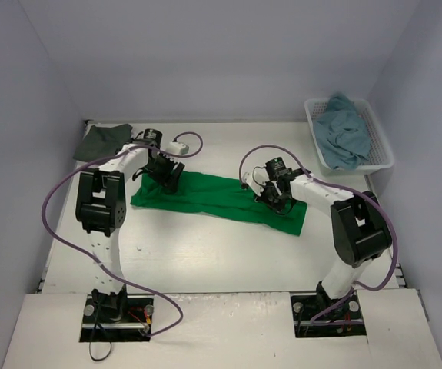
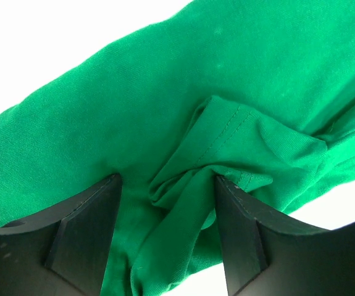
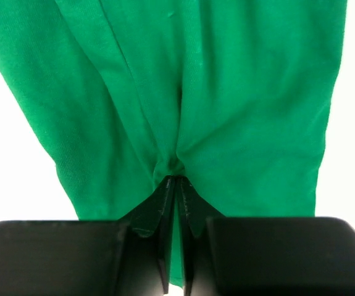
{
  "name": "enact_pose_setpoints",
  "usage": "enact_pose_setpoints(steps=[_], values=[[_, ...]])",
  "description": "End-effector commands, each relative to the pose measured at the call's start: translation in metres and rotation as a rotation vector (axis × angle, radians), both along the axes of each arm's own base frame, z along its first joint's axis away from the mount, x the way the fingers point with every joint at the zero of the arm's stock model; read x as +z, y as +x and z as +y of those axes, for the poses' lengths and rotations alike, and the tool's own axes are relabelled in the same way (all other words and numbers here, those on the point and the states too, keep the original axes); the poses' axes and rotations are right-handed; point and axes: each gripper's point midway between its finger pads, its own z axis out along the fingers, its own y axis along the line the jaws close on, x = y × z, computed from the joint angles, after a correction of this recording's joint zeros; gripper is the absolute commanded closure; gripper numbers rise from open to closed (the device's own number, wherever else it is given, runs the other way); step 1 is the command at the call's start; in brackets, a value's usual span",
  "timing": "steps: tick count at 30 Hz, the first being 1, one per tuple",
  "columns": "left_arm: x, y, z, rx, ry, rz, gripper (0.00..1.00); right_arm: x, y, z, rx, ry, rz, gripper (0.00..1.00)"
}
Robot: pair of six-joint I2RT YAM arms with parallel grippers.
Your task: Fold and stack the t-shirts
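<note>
A green t-shirt (image 1: 221, 198) lies as a long folded strip across the middle of the table. My left gripper (image 1: 167, 178) is at its left end, open, with a bunched fold of green cloth (image 2: 189, 191) lying loose between the jaws (image 2: 168, 185). My right gripper (image 1: 276, 198) is at the shirt's right part, shut on a pinch of the green cloth (image 3: 176, 172). The shirt fills the right wrist view (image 3: 226, 92). A dark grey-green shirt (image 1: 101, 141) lies at the back left.
A white basket (image 1: 383, 151) at the back right holds a teal shirt (image 1: 345, 132). Purple cables loop from both arms. Walls close in the table on three sides.
</note>
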Motion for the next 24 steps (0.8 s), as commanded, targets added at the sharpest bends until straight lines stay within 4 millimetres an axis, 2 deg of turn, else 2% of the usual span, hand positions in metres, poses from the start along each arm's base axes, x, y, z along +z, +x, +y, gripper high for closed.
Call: enact_pose_setpoints(steps=[1,3,4,6,8,9,11,13,14,18,20,22,23,24], values=[[0.003,0.012,0.009,0.011,0.035,-0.013,0.44,0.011,0.002,0.008,0.031,0.007,-0.008,0.94],[0.008,0.019,0.008,0.010,0.033,-0.027,0.44,0.011,0.001,0.007,0.029,-0.015,-0.011,0.82],[0.006,0.019,0.008,0.010,0.035,-0.018,0.44,0.011,0.002,0.006,0.023,-0.025,-0.014,0.71],[0.009,0.024,0.007,0.011,0.033,-0.028,0.44,0.013,0.008,0.004,0.005,-0.055,-0.036,0.64],[0.012,0.027,0.007,0.009,0.033,-0.032,0.44,0.016,0.016,0.002,-0.016,-0.075,-0.059,0.61],[0.011,0.027,0.007,0.009,0.035,-0.029,0.44,0.011,0.017,-0.004,-0.039,-0.114,-0.053,0.62],[0.012,0.032,0.008,0.010,0.043,-0.041,0.44,0.004,0.015,-0.004,-0.030,-0.147,-0.038,0.64],[0.008,0.037,0.009,0.013,0.052,-0.039,0.44,-0.007,0.002,-0.002,-0.002,-0.166,0.013,0.67],[0.006,0.043,0.009,0.015,0.057,-0.043,0.44,-0.014,-0.004,0.004,0.024,-0.176,0.030,0.73],[-0.002,0.055,0.005,0.027,0.048,-0.019,0.44,-0.029,-0.027,0.014,0.091,-0.194,0.087,0.87],[-0.010,0.059,0.003,0.035,0.042,-0.002,0.44,-0.035,-0.037,0.018,0.120,-0.205,0.118,0.92],[-0.005,0.071,-0.001,0.056,0.025,-0.017,0.44,-0.039,-0.048,0.025,0.167,-0.214,0.134,0.94],[-0.012,0.073,-0.002,0.063,0.023,-0.004,0.44,-0.040,-0.054,0.027,0.183,-0.221,0.147,0.95],[-0.005,0.081,-0.005,0.080,0.006,-0.020,0.44,-0.041,-0.062,0.033,0.216,-0.222,0.157,0.95]])
